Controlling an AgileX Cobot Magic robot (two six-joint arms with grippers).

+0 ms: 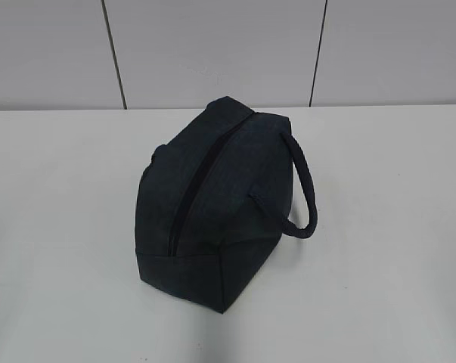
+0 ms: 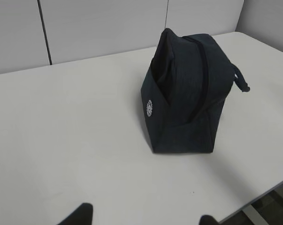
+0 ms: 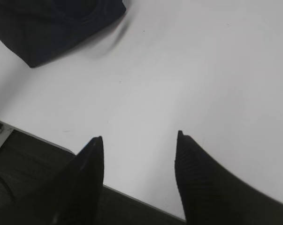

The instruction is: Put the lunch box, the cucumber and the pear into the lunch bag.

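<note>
The lunch bag (image 1: 205, 204) stands alone near the middle of the white table (image 1: 61, 227), a boxy dark navy shape with its black zipper (image 1: 193, 185) running along the top ridge from the far end down toward the near end. The zipper looks drawn closed along its whole visible length, so nothing of the inside or of any contents can be seen. A looped handle (image 1: 303, 189) arches off the bag's right side in the exterior view and hangs free above the table. In the left wrist view the same bag (image 2: 186, 103) shows one end panel, with a small round white emblem (image 2: 149, 108) on the fabric near the folded corner, and the handle (image 2: 241, 82) poking out behind it.

The left gripper (image 2: 143, 220) shows only as two dark fingertips (image 2: 80, 213) at the bottom edge of its view, set wide apart with bare table between them, well short of the bag and holding nothing. The right gripper (image 3: 139, 154) hovers over the near edge of the table, its two dark fingers (image 3: 87, 183) spread with an empty gap between them; a corner of the bag (image 3: 52, 28) lies in the upper left of that view, well apart from the fingers. Behind the table runs a pale panelled wall (image 1: 212, 45). The dim strip below the table edge in the right wrist view is probably the floor, though it is too dark to be sure.
</note>
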